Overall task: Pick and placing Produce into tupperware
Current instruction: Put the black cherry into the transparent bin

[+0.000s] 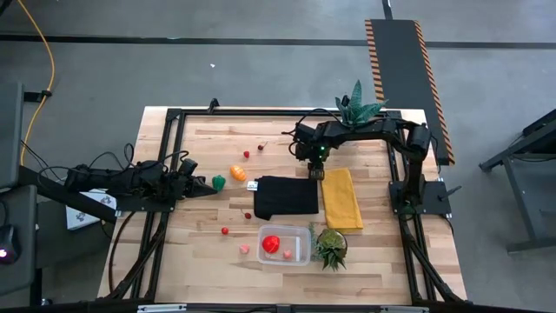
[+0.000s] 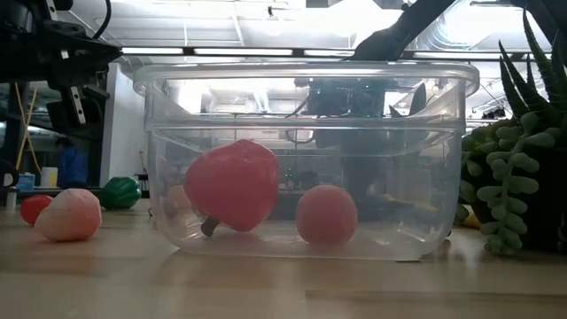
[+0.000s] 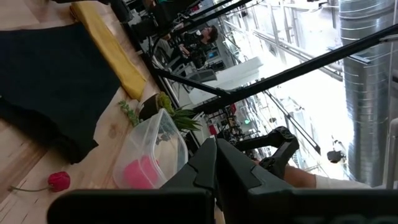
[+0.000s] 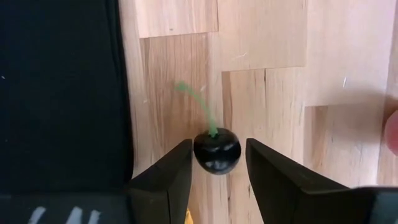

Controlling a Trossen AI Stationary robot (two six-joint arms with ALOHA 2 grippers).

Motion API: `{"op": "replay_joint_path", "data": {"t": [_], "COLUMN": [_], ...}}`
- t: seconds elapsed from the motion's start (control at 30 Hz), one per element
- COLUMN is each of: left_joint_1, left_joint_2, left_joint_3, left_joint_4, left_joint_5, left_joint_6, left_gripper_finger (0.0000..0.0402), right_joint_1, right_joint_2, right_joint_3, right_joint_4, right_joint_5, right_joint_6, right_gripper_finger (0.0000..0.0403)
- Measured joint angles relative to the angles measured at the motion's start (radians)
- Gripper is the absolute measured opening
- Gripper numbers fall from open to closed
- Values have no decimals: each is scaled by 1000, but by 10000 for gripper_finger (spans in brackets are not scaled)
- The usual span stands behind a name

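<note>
Dark cherry [image 4: 217,151] sits between the half-open right jaws, not yet held, so squeeze gently around its middle.

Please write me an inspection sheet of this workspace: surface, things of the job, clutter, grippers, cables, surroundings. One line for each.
Surface: wooden table inside a black frame.
Job's things: clear tupperware holds a red fruit and a pink one; dark cherry, green vegetable, orange fruit and small berries lie on the wood.
Clutter: black cloth, yellow cloth, two potted plants.
Grippers: right gripper straddles the dark cherry, fingers apart, not touching it; left gripper shut, empty, beside the green vegetable.
Cables: yellow cable on the floor, left of the table.
Surroundings: grey floor, hazard-striped ramp behind the table.
</note>
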Motion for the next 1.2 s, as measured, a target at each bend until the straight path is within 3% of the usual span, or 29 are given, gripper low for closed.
{"op": "replay_joint_path", "data": {"t": [1.2], "left_joint_1": [0], "left_joint_2": [0], "left_joint_3": [0], "left_joint_4": [1], "left_joint_5": [7], "left_joint_6": [-1], "left_gripper_finger": [1], "right_joint_1": [3], "right_joint_2": [26], "right_joint_3": [0], "right_joint_4": [14], "right_joint_5": [-4], "right_joint_6": [5], "right_gripper_finger": [130]}}
